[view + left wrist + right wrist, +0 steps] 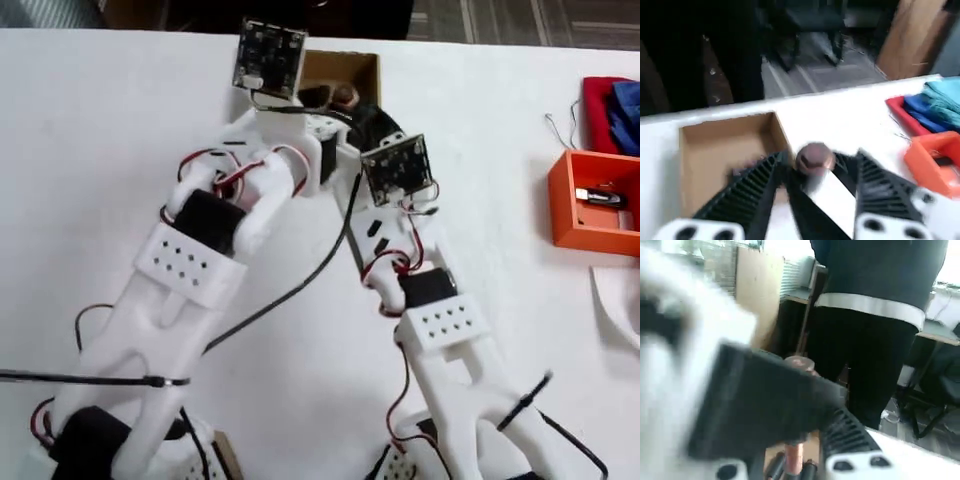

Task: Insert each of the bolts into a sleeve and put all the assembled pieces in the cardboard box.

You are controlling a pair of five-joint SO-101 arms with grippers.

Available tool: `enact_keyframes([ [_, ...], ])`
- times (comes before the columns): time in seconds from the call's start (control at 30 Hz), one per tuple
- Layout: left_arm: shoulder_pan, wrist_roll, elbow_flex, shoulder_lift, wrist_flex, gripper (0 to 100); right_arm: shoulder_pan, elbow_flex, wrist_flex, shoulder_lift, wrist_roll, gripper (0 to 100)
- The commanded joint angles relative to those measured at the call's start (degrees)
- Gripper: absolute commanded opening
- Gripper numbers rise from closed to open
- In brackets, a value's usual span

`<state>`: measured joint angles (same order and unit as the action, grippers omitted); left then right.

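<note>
Bolt (815, 159): est. light, stiff, slick metal; right claw (800, 440) apparently pinches shank, left claw (820, 158) spread near box (725, 123); take hold under head.

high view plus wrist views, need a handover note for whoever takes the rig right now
Left gripper: open, at the open brown cardboard box.
Right gripper: shut on a copper-coloured round-headed bolt, held at the box's edge.
Done: at least two dark, blurred pieces lie in the box.
Left: cannot tell whether this bolt has its sleeve; check, then box it.
</note>
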<state>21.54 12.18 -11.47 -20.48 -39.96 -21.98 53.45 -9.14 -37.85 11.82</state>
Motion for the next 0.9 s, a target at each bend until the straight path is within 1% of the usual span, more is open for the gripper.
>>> enact_keyframes([
  [0.0,0.4,0.4,1.3,0.0,-0.7,27,-0.3,-1.4,-1.5,-2.2,0.4,2.0],
  [0.17,-2.4,0.4,5.7,0.0,-0.7,24,-0.3,-1.4,-1.5,-2.2,0.5,2.0],
  [0.37,-5.8,0.2,11.6,-4.4,-1.2,20,-0.3,-1.4,-1.5,-1.7,0.4,2.0],
  [0.5,-8.2,0.1,13.8,-9.1,-3.8,13,-0.4,-1.4,-1.5,-1.6,0.3,2.0],
  [0.63,-12.0,0.2,13.1,-13.3,-4.0,2,-0.3,-1.4,-1.5,-1.6,0.2,2.0],
  [0.67,-13.6,0.3,12.1,-14.2,-4.0,3,-0.3,-1.4,-1.5,-1.6,-0.1,2.0],
  [0.7,-15.5,0.3,10.7,-14.9,-3.9,3,-0.2,-1.5,-1.4,-1.6,-1.5,2.0],
  [0.77,-19.8,0.3,6.5,-16.3,-3.5,3,0.1,-2.8,1.9,-1.6,-7.1,2.0],
  [0.8,-22.2,0.1,3.9,-16.6,-3.5,3,0.4,-4.7,5.7,-1.5,-10.5,2.0],
  [0.87,-27.5,0.3,-3.0,-17.1,-3.9,3,0.7,-11.0,16.4,-0.1,-15.6,2.0],
])
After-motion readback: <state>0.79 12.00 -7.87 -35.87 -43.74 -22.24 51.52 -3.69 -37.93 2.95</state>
